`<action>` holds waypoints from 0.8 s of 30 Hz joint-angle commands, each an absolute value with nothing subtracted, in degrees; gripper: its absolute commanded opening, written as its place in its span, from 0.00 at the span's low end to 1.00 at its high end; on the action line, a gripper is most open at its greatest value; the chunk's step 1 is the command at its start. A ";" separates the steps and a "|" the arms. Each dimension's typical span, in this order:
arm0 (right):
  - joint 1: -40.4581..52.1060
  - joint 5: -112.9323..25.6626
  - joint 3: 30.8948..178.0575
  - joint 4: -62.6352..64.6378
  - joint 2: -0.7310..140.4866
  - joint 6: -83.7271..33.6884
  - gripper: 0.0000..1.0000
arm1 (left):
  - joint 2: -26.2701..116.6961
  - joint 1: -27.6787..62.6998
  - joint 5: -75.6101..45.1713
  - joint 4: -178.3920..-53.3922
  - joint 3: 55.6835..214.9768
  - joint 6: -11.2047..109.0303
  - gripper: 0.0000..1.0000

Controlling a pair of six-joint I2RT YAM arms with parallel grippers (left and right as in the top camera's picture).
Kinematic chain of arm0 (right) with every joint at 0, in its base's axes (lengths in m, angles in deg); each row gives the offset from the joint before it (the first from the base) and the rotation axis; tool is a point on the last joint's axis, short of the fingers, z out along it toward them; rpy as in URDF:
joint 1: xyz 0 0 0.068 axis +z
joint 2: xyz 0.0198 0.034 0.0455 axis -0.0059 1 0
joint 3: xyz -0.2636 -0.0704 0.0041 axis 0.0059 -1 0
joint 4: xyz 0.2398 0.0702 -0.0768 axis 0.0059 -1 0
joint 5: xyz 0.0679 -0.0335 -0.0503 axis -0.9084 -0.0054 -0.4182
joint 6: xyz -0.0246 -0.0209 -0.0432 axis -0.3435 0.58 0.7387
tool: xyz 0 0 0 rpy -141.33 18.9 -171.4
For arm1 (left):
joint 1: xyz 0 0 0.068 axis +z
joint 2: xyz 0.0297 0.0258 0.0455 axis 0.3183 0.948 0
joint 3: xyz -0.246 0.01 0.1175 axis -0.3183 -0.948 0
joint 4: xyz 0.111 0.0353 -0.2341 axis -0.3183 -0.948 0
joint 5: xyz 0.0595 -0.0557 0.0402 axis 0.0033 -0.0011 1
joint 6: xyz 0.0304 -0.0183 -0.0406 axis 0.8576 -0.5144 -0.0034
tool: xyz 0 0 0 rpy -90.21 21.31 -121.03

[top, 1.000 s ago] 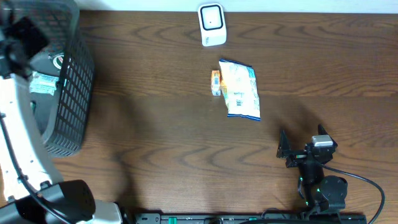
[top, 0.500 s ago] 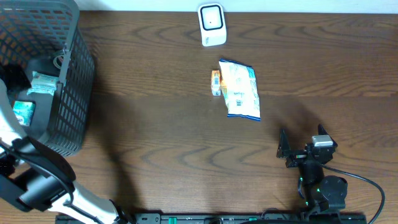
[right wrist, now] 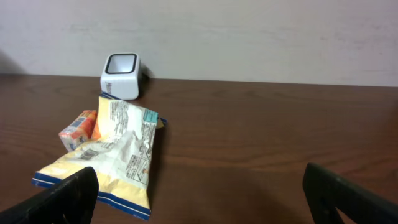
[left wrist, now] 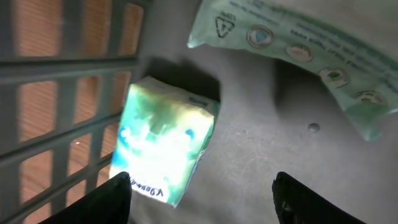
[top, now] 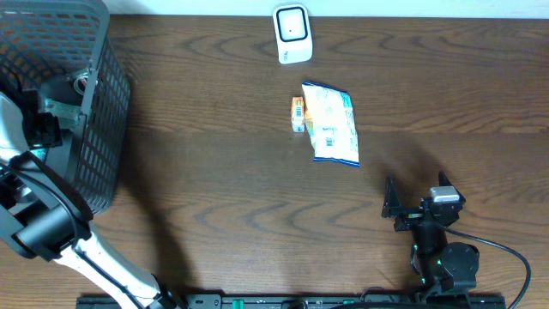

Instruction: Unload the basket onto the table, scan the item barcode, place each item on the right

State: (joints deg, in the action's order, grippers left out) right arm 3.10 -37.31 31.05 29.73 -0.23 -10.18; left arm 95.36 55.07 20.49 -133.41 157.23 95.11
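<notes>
Calls for a gentle pinch across the light, squashy green packet (left wrist: 165, 149) at eight o'clock, left end effector (left wrist: 202, 194) gaping empty.

A dark brown table (top: 214, 197) with a bold, wavy wood grain fills the overhead view, the grain running left to right. The light is even and soft, and a broad, blurred shadow (top: 159, 197) lies on the wood left of centre. In the right wrist view a plain off-white wall (right wrist: 249, 31), matt and faintly mottled, rises from the table's far edge. The pale strip (top: 429, 7) along the top of the overhead view is probably that same wall.
</notes>
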 commanded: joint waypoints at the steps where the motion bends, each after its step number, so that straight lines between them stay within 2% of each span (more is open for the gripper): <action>1: 2.60 -37.64 30.92 29.54 -0.51 -9.98 0.99 | 97.29 54.81 21.08 -133.65 157.01 98.28 0.71; 6: 2.60 -37.64 30.92 29.54 -0.51 -9.98 0.99 | 98.03 54.81 25.46 -131.40 155.94 99.09 0.71; 8: 2.60 -37.64 30.92 29.54 -0.51 -9.98 0.99 | 98.03 54.87 27.42 -130.50 155.20 99.09 0.66; 17: 2.60 -37.64 30.92 29.54 -0.51 -9.98 0.99 | 98.03 56.27 27.49 -125.80 149.17 99.06 0.62; 19: 2.60 -37.64 30.92 29.54 -0.51 -9.98 0.99 | 98.03 56.32 27.49 -125.41 148.55 99.06 0.53; 22: 2.60 -37.64 30.92 29.54 -0.51 -9.98 0.99 | 98.01 56.25 27.49 -125.26 148.58 98.39 0.23; 23: 2.60 -37.64 30.92 29.54 -0.51 -9.98 0.99 | 97.99 56.25 27.49 -125.32 148.58 97.99 0.10; 24: 2.60 -37.64 30.92 29.54 -0.51 -9.98 0.99 | 97.96 56.21 27.49 -125.35 148.58 96.53 0.08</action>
State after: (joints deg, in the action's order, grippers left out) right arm 3.10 -37.31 31.05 29.73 -0.21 -10.18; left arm 97.02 55.99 28.47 -124.69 149.91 98.65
